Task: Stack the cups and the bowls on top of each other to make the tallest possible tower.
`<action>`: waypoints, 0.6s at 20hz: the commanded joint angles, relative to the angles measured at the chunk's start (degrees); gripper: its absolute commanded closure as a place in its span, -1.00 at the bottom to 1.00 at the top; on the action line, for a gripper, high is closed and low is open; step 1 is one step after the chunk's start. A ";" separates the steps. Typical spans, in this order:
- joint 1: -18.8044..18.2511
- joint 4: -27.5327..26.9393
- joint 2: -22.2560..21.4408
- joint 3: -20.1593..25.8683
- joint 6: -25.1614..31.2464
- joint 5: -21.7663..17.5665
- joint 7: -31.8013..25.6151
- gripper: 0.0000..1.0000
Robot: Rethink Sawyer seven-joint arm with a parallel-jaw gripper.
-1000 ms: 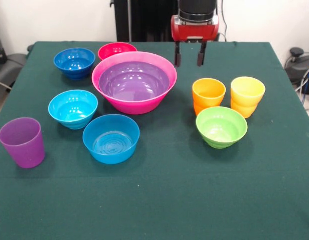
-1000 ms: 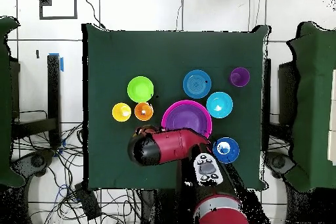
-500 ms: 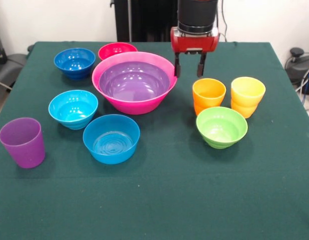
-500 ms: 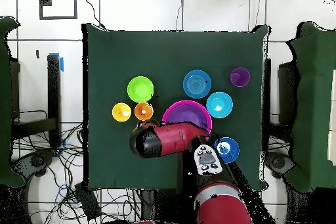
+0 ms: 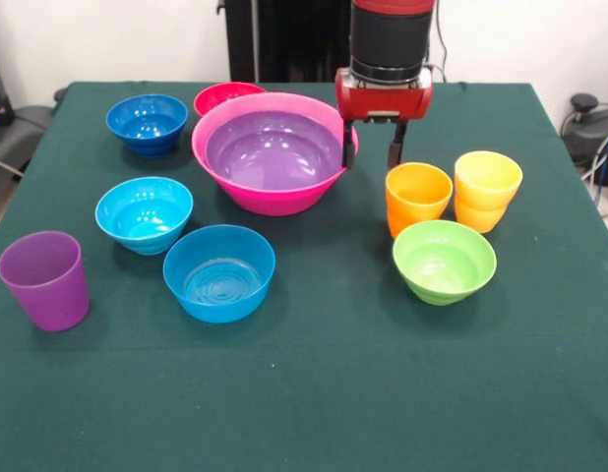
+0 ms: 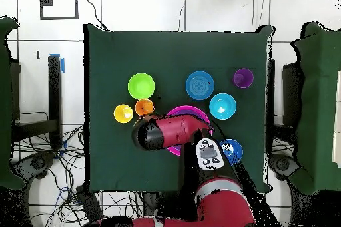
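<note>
In the front view, nearest at 9 o'clock stands the purple cup (image 5: pixel 44 279), and the mid blue bowl (image 5: pixel 219 271) sits to its right. The lime green bowl (image 5: pixel 444 260) is at 3 o'clock, touching the orange cup (image 5: pixel 417 198); the yellow cup (image 5: pixel 487 189) stands just beside that one. The cyan bowl (image 5: pixel 144 212) is a little farther on the left. At the centre, the hot-pink bowl (image 5: pixel 274 151) holds the large purple bowl (image 5: pixel 273 147) inside it. The gripper (image 5: pixel 370 144) is spread apart, one finger at the pink rim's right side, one outside. Farthest, at 11 o'clock, are the dark blue bowl (image 5: pixel 147 122) and the red-pink bowl (image 5: pixel 215 96).
</note>
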 commanded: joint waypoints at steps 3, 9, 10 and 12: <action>1.68 -9.55 6.63 2.99 5.17 0.62 1.93 -1.00; 0.80 -8.12 5.32 3.91 5.62 0.89 1.80 -1.00; 0.54 -7.79 5.06 4.16 5.70 0.92 1.66 -1.00; -0.22 -6.56 4.45 4.74 5.20 0.94 1.56 -1.00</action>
